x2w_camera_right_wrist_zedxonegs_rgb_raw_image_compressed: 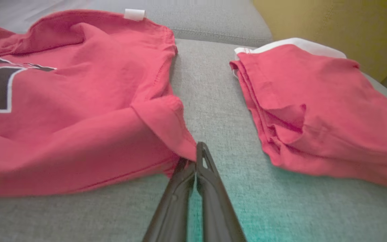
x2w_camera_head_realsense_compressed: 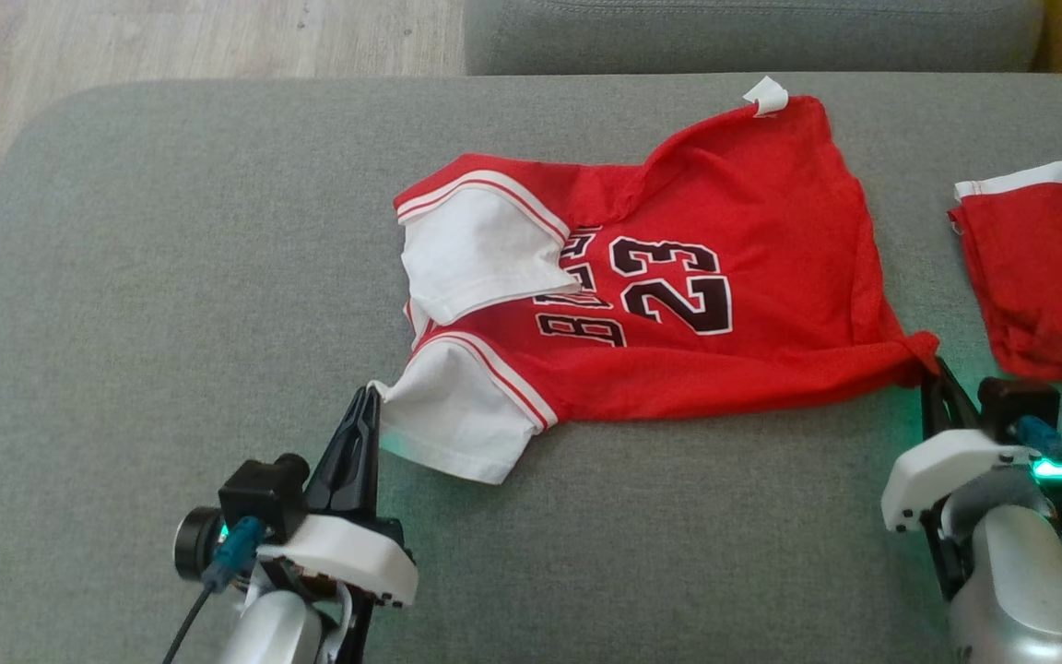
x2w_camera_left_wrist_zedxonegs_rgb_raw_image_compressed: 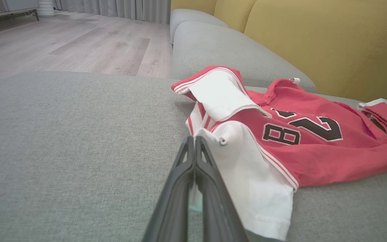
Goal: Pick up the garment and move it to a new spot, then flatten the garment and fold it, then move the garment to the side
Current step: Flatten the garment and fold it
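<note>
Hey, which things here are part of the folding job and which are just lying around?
Job: red jersey; left gripper, shut on its white sleeve; right gripper, shut on its hem corner.
Lying about: second red garment, folded at the right; yellow backrest; wood floor.

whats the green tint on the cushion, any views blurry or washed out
Head view: green glow on the cushion beside the right tool and left tool. Left wrist view: jersey washed pinkish, fingers soft. Right wrist view: teal cast by the fingers, overall soft.

Matt soft cloth jersey [x2w_camera_head_realsense_compressed: 725, 360]; coarse woven sofa [x2w_camera_head_realsense_compressed: 171, 277].
</note>
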Robot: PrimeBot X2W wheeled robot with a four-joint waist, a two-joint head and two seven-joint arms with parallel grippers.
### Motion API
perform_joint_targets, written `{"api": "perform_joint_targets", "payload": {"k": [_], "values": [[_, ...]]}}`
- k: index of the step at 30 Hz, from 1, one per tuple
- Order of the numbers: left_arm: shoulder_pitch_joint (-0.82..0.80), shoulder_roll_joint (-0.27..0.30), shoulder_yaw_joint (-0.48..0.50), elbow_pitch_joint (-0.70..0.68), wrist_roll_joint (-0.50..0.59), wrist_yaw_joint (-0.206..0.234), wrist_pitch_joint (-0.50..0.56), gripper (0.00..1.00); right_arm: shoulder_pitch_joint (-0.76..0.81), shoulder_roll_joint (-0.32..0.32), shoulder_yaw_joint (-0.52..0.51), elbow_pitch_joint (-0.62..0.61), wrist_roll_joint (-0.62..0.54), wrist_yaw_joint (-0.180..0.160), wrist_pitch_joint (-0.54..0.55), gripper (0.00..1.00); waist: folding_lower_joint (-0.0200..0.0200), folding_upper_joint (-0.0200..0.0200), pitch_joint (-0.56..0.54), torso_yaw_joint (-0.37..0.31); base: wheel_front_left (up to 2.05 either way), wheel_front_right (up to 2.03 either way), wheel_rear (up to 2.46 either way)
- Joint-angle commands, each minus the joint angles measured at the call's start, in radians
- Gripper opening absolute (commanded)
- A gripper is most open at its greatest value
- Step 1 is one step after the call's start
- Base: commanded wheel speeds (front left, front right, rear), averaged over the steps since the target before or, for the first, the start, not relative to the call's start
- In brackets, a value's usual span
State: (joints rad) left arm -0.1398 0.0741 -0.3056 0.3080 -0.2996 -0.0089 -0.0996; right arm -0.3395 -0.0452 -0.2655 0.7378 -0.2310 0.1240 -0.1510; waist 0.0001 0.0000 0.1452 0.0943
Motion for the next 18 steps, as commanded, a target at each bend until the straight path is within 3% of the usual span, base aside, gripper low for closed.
{"api": "perform_joint_targets", "payload": {"k": [1,10,15,18], "values": [[-0.042,0.015,0.027,-0.028,-0.008,0.005,-0.012,0.0,-0.037,-0.005,0.029,-0.026,-0.008,0.007,-0.017,0.0,-0.0001,0.0,-0.001,0.0,0.0,0.0,0.0],[-0.041,0.045,0.048,-0.061,-0.024,0.01,-0.009,0.0,0.004,-0.005,0.122,-0.083,0.003,0.007,0.01,0.0,-0.0001,0.0,-0.049,-0.03,0.0,0.0,0.0],[-0.069,0.085,0.08,-0.146,-0.053,-0.001,0.032,0.0,0.035,-0.02,0.283,-0.175,0.109,0.007,0.124,0.0,-0.0001,0.0,-0.086,-0.05,0.0,0.0,0.0],[-0.107,0.116,0.101,-0.211,-0.071,-0.011,0.074,0.0,0.046,-0.089,0.389,-0.28,0.202,0.007,0.22,0.0,-0.0001,0.0,-0.102,-0.057,0.0,0.0,0.0]]}}
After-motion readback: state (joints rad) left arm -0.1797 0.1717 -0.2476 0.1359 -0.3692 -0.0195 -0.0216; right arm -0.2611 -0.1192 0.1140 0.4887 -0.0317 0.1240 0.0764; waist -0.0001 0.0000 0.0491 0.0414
